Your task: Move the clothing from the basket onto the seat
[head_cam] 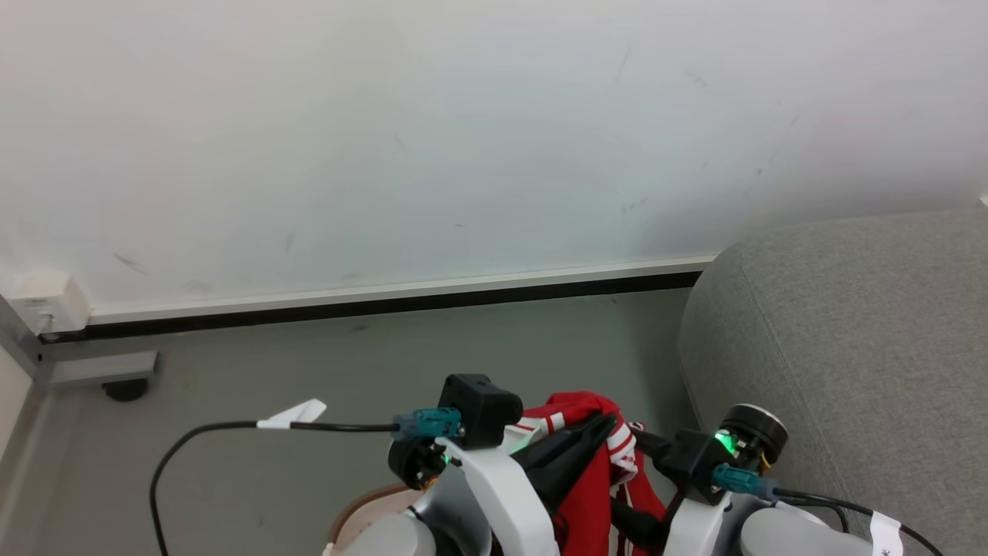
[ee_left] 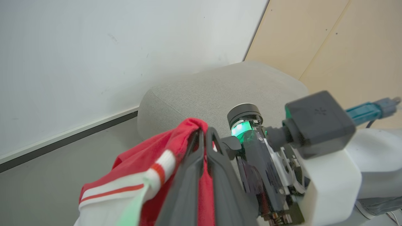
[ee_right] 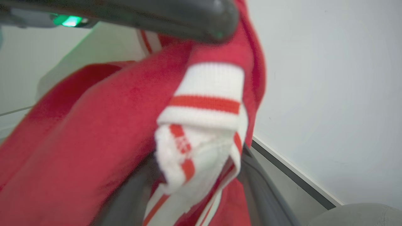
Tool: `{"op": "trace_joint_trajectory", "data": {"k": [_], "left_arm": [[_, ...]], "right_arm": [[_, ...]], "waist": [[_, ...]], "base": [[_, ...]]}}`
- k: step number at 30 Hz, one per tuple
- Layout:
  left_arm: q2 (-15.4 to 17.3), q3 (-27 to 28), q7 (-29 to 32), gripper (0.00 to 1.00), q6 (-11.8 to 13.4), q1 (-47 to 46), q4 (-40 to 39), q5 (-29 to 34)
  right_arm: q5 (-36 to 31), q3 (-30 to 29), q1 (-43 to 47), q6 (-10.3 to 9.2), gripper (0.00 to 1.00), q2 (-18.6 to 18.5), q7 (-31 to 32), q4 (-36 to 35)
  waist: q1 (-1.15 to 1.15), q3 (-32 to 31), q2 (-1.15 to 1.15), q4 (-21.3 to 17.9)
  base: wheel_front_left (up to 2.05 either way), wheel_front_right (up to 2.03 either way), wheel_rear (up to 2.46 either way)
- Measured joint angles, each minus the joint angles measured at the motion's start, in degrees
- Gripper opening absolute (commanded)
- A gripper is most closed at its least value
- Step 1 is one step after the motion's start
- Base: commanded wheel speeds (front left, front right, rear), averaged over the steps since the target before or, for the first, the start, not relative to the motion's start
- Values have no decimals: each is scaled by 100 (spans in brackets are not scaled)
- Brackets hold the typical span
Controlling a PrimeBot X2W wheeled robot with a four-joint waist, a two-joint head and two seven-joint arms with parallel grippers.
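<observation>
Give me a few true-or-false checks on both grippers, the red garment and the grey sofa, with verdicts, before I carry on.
1. The left gripper is shut on the red fabric garment with white striped trim. True.
2. The right gripper is clamped shut. False: its fingers stand wide apart, with the garment hanging between them.
3. The garment lies on the light grey woven-fabric sofa. False: it hangs from the left gripper, beside the sofa.
4. In the head view the sofa stands to the robot's right. True.
</observation>
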Motion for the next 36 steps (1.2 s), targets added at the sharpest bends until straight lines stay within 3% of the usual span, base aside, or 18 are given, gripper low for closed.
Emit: {"op": "trace_joint_trajectory", "data": {"k": [1,2,6,13,14,15,16,27,36], "left_arm": [[1,-3,-1,0,-1,-3,2,-13],[0,-3,-1,0,-1,-5,3,-25],[48,36,-26,0,1,-7,16,-47],[133,122,-114,0,125,-2,37,-38],[137,137,-143,21,160,1,46,-7],[142,145,-186,54,185,2,57,16],[149,145,-237,100,210,5,68,53],[309,213,-1270,100,436,342,503,509],[420,158,-2412,100,419,653,1167,822]], "right_arm": [[41,25,-18,0,40,40,-37,23],[108,42,-37,0,0,74,-59,27],[300,59,-61,1,0,94,-100,13],[268,-437,25,0,0,82,-116,-136],[260,-506,73,1,0,80,-120,-137],[236,-566,111,0,0,76,-120,-135],[213,-644,144,1,0,74,-119,-135],[-179,-1646,365,1,0,151,-120,67],[-450,-2259,538,1,0,124,-120,23]], "waist": [[0,2,0,6],[0,3,0,13],[0,11,0,25],[0,27,0,20],[0,29,0,20],[0,30,0,21],[0,29,0,22],[0,23,0,-10],[0,15,0,20]], "base": [[0,0,0],[0,0,0],[0,0,0],[0,0,0],[0,0,0],[0,0,0],[0,0,0],[0,0,0],[0,0,0]]}}
